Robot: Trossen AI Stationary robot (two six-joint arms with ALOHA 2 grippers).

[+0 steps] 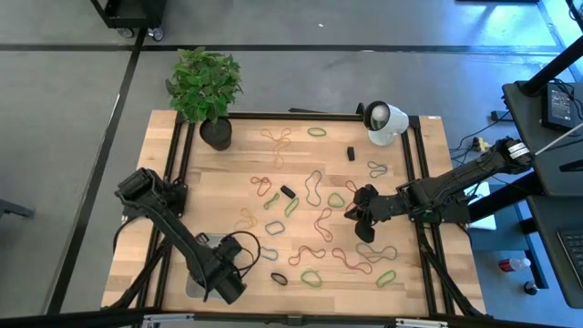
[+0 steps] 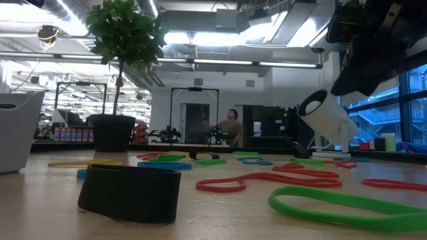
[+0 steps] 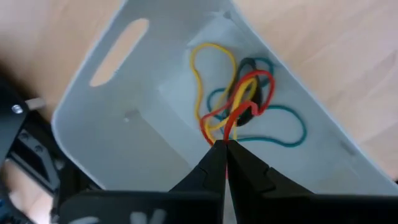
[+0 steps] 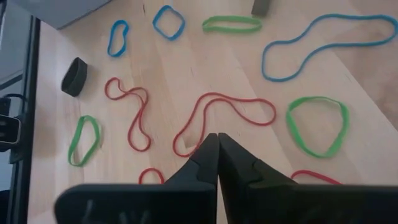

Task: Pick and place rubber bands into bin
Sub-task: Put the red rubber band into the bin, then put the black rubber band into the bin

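Note:
The bin [image 3: 112, 93], a pale grey tray, stands near the table's front left [image 1: 204, 242] and shows at the left edge of the low view [image 2: 15, 130]. Yellow, teal, red and black rubber bands [image 3: 249, 106] lie heaped on its floor. My left gripper [image 3: 224, 147] hangs over the bin [image 1: 224, 275], pointing down, shut on a red band. Many more rubber bands [image 1: 314, 187] lie flat across the table's middle and right. My right gripper [image 4: 217, 138] is shut and bare above them [image 1: 361, 215]. My left gripper pinches one end of a red rubber band [image 3: 231, 127] between its two fingertips, from above, pointing down. The band hangs slack into the bin, its lower loop [image 3: 264, 84] among the heaped bands. A yellow strand [image 3: 211, 129] also reaches the fingertips; whether it is pinched, I cannot tell.
A potted plant [image 1: 215, 130] stands at the far left and a white cylinder-shaped device [image 1: 384, 121] at the far right. A small black block [image 1: 350, 152] lies near the device. Black frame rails [image 1: 178, 155] run along the table's sides. A wide black band [image 2: 130, 193] lies near the front edge.

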